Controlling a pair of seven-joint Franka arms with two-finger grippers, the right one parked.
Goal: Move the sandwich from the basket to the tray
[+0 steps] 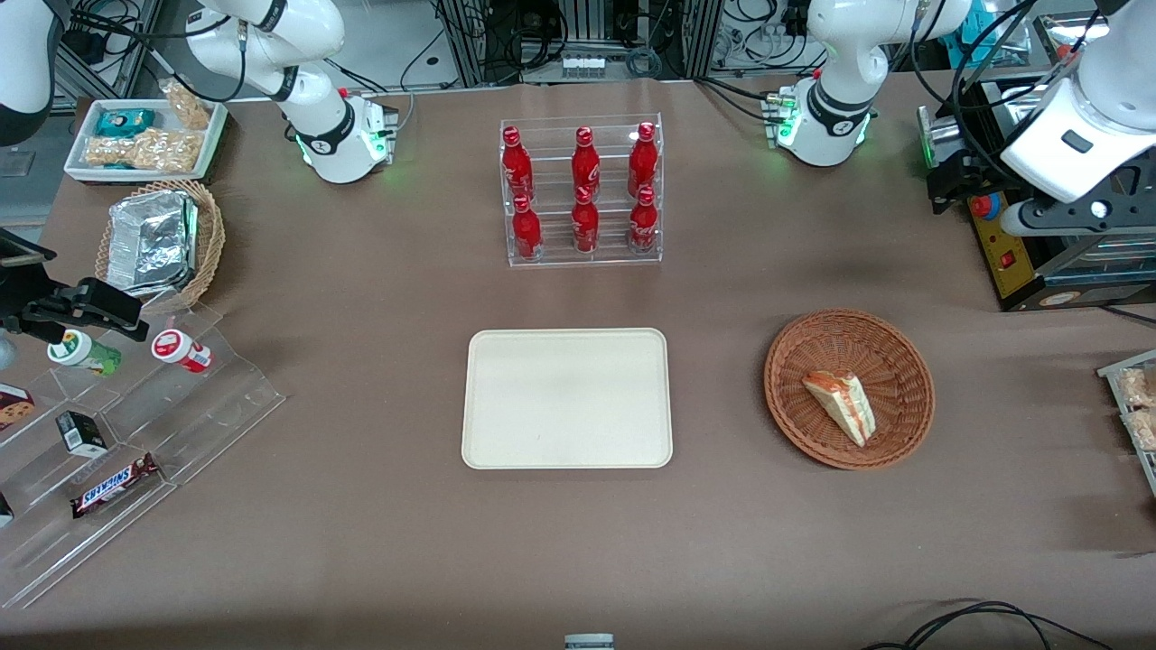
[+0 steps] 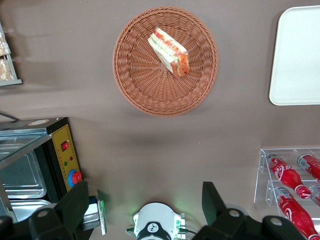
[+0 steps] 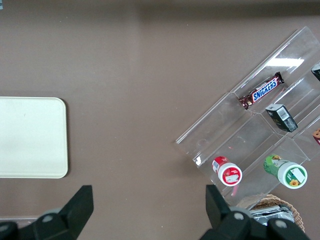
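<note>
The sandwich (image 1: 842,403) (image 2: 169,51), a pale bread wedge with orange and green layers, lies in the round reddish-brown basket (image 1: 804,361) (image 2: 145,85) toward the working arm's end of the table. The cream tray (image 1: 567,397) (image 2: 297,55) (image 3: 30,137) lies bare at mid-table, beside the basket. My gripper (image 1: 944,179) (image 2: 145,205) hangs high above the table near the arm's base, farther from the front camera than the basket. It is open wide and holds nothing.
A clear rack of red bottles (image 1: 582,194) (image 2: 292,175) stands farther from the front camera than the tray. A yellow control box (image 1: 1002,244) (image 2: 67,160) sits near my gripper. At the parked arm's end are a stepped acrylic shelf (image 1: 135,424), a foil-filled basket (image 1: 163,239) and a snack tray (image 1: 144,135).
</note>
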